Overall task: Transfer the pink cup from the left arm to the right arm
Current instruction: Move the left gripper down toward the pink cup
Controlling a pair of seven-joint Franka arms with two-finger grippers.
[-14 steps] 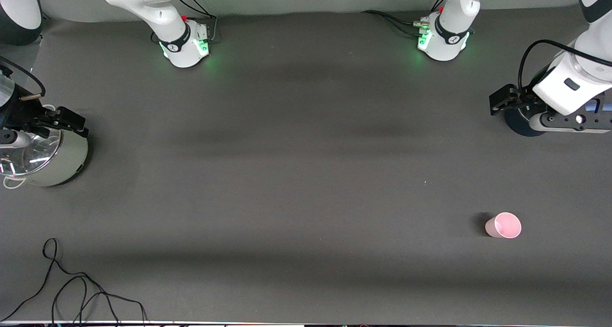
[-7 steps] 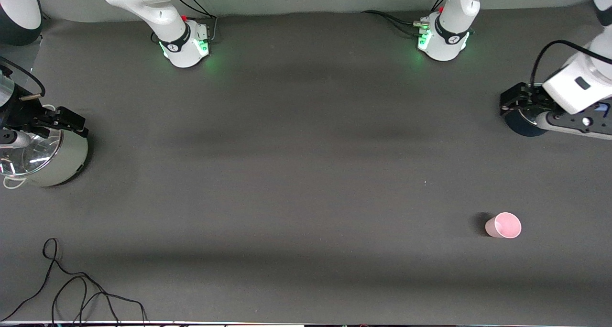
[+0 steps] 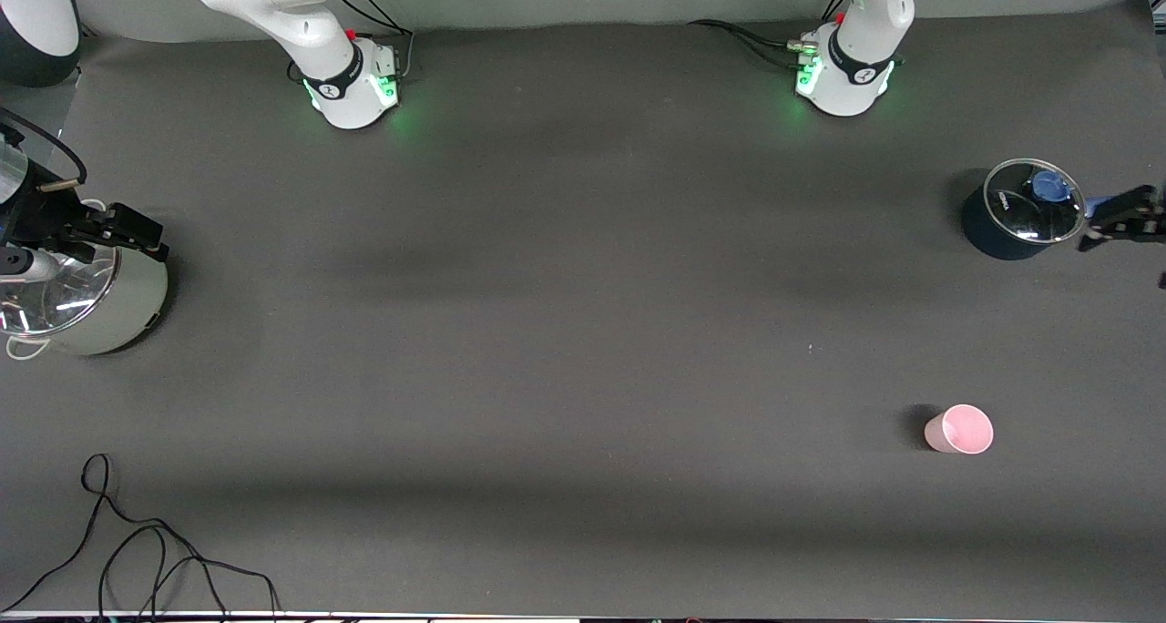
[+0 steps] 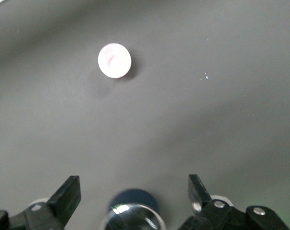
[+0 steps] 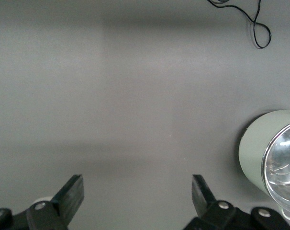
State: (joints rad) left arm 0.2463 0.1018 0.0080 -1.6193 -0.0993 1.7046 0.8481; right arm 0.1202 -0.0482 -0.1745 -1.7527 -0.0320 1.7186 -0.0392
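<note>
The left arm's fingers [image 3: 1125,215], spread empty, have withdrawn off the dark pot [image 3: 1007,227]; right's fingers [image 3: 114,229] likewise released.

Dark grey table [image 3: 583,331], matte cover, faint lengthwise shading bands. Landmark: pink cup [image 3: 958,429], standing upright on table toward left arm's end, mouth up. Dark blue pot [image 3: 1007,227] with glass lid [image 3: 1034,213] sits farther from front camera than cup, same end. Pale green pot [image 3: 105,309], shiny lid [image 3: 55,300], well apart from cup at right arm's end. Black cable [image 3: 146,550] looped on table, nearer camera than cup, right arm's end. Two arm bases [image 3: 351,86] [image 3: 843,81], apparently mounted on table, farthest from camera.
</note>
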